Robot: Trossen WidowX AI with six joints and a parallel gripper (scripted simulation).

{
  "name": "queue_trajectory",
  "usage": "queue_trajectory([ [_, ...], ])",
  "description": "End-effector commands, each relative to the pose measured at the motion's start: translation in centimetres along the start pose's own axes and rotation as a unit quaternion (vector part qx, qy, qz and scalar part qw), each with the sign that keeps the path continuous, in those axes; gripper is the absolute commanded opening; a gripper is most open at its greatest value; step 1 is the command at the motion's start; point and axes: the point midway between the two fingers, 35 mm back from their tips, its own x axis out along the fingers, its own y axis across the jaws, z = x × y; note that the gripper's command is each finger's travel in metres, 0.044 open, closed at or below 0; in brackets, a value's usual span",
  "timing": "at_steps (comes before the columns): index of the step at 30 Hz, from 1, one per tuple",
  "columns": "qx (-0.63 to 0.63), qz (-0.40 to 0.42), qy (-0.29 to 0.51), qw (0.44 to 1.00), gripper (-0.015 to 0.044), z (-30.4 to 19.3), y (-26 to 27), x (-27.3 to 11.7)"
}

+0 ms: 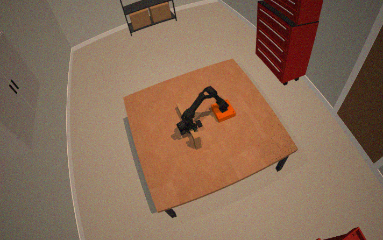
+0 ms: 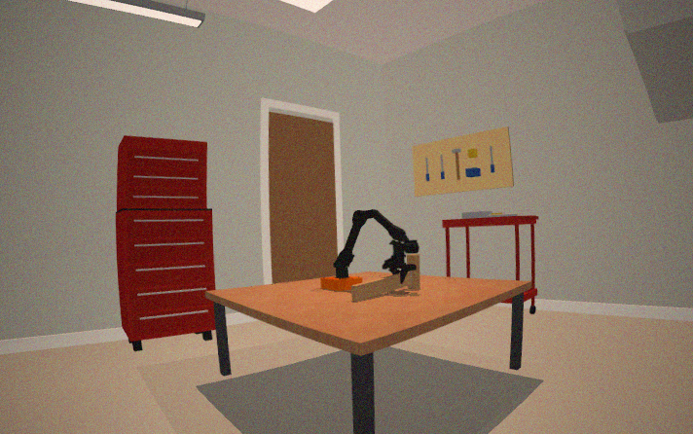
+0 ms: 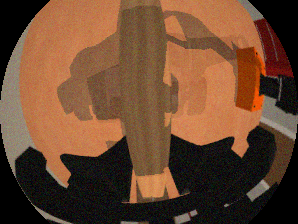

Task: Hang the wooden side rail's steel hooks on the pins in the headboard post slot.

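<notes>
1. Although the rail (image 1: 179, 108) (image 2: 375, 288) (image 3: 145, 90) is already lined up endwise with the post (image 1: 197, 143) (image 2: 417, 270), the hanging does not look finished: the gripper (image 1: 191, 127) (image 2: 403, 272) (image 3: 145, 132) has yet to let go and move away.
2. The gripper is closed firmly on the rail, its fingers kept partway apart by the wood between them.
3. The rail's hook end is close to the post, but the arm hides the joint. Whether either hook sits on its pin, I cannot tell.
4. Its far end reaches low over the table (image 1: 226, 161) (image 2: 357, 319) (image 3: 45, 65), away from the post; it appears to rest there, though contact is unclear.
5. What remains, I judge, is seating or checking both hooks, then release and retreat.
6. The rail looks like a long, straight, plain brown board, standing on its narrow edge.
</notes>
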Motion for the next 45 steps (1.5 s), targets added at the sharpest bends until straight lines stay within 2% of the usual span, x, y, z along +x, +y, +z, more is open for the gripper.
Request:
queue_trajectory([
  [1, 0.003, 0.002, 0.003, 1.000, 0.0000, -0.14, 0.05, -0.13],
  [45, 0.003, 0.002, 0.003, 1.000, 0.0000, -0.54, 0.23, -0.33],
])
